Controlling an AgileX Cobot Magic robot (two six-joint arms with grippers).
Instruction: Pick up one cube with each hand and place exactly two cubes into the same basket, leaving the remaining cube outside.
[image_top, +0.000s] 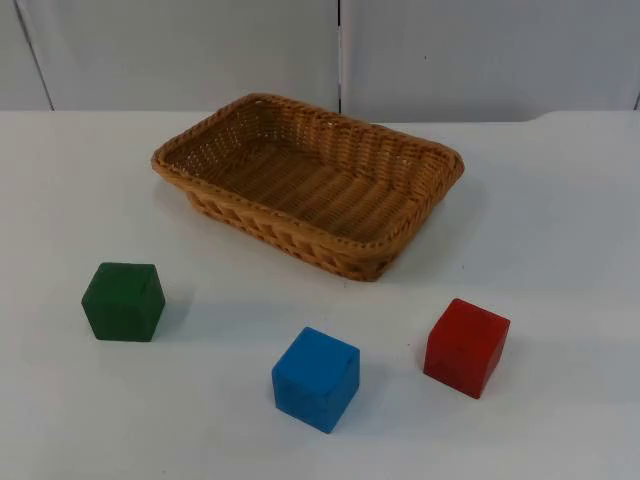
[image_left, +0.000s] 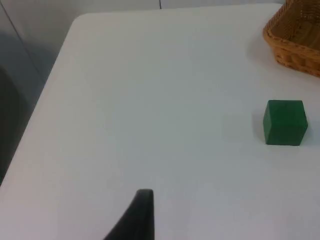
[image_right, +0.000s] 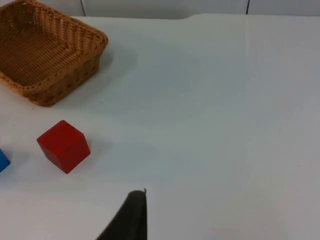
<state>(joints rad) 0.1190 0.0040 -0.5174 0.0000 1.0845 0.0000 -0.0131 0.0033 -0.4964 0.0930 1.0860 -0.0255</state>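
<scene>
Sitting on the white table (image_top: 560, 200), empty wicker basket (image_top: 310, 180), green cube (image_top: 124, 301), blue cube (image_top: 316, 378), red cube (image_top: 466, 346), unlabelled, one left gripper fingertip (image_left: 140, 215) and one right gripper fingertip (image_right: 131, 215) visible, finger spread cannot be told.

Left gripper (image_left: 142, 210) hangs above the table's left edge; right gripper (image_right: 132, 212) above its right part.

Bright, even overhead light washes the white worktop (image_top: 560, 200), with no glare. The basket (image_top: 310, 180) and the green cube (image_top: 123, 301), blue cube (image_top: 316, 378) and red cube (image_top: 466, 346) cast faint, soft-edged shadows. Wrist views look slightly soft.
</scene>
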